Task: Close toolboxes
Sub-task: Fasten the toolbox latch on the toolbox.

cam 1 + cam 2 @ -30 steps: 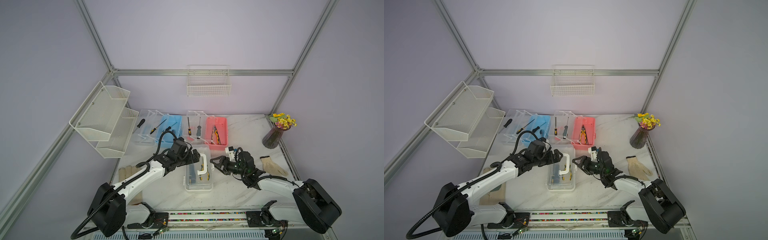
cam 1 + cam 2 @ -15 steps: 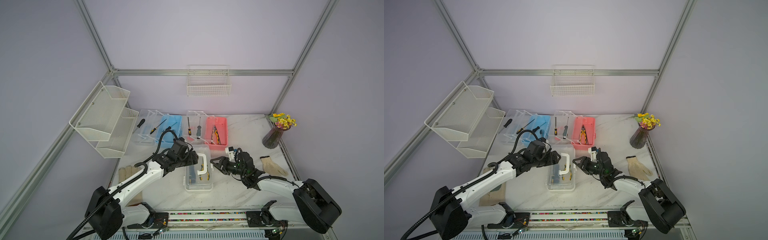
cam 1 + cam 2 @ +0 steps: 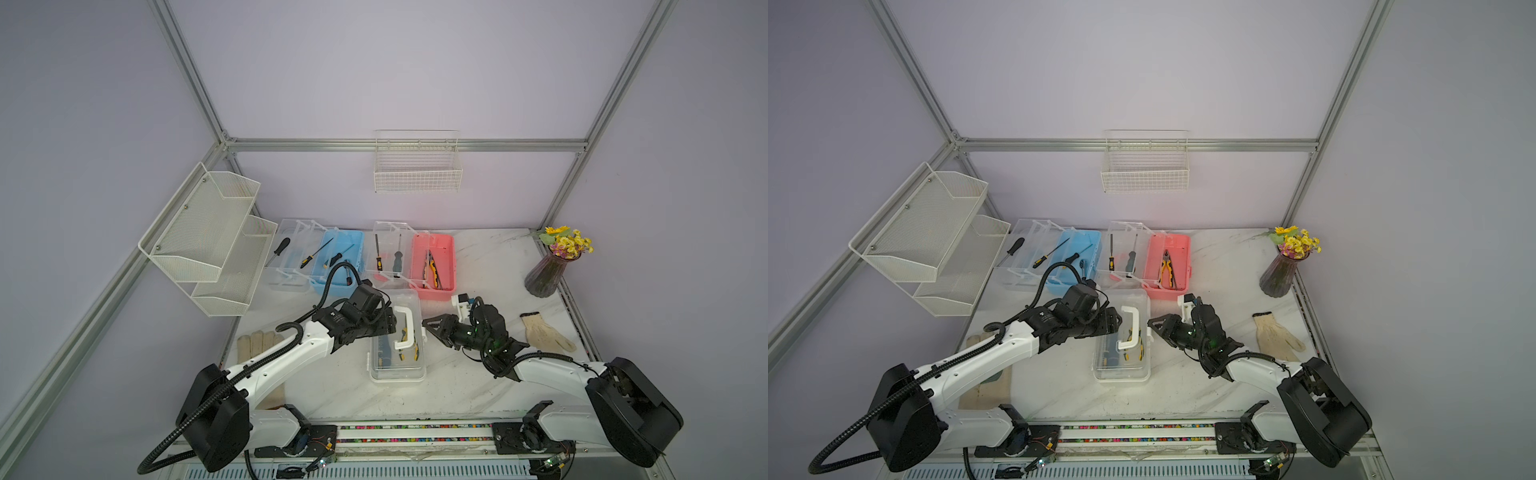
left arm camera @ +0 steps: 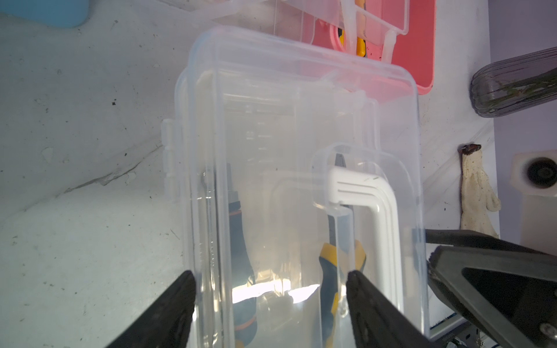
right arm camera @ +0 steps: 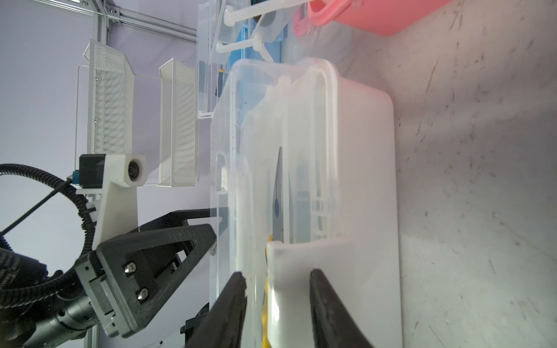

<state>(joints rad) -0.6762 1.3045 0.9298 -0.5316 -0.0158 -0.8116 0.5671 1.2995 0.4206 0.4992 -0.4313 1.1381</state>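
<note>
The white toolbox [image 3: 397, 357] lies mid-table with its clear lid down and its white handle [image 3: 405, 328] on top. My left gripper [image 4: 270, 274] is open, its fingers spread over the left part of that lid. My right gripper [image 5: 278, 272] is at the box's right side with its jaws narrowed. One finger is on the lid's top and the other against the white latch [image 5: 301, 265]. Behind stand the blue toolbox [image 3: 343, 257] and the pink toolbox [image 3: 432, 266], each with its clear lid swung open to the left and tools inside.
A vase of flowers [image 3: 544, 274] and a glove [image 3: 544, 332] are at the right edge. Another glove [image 3: 253, 345] lies under my left arm. Tiered wire shelves [image 3: 208, 237] hang at the left, and a wire basket [image 3: 417, 166] is on the back wall.
My right jaws have narrowed a lot at the white box's latch. My left jaws have narrowed slightly. Both arms have stayed nearly in place.
</note>
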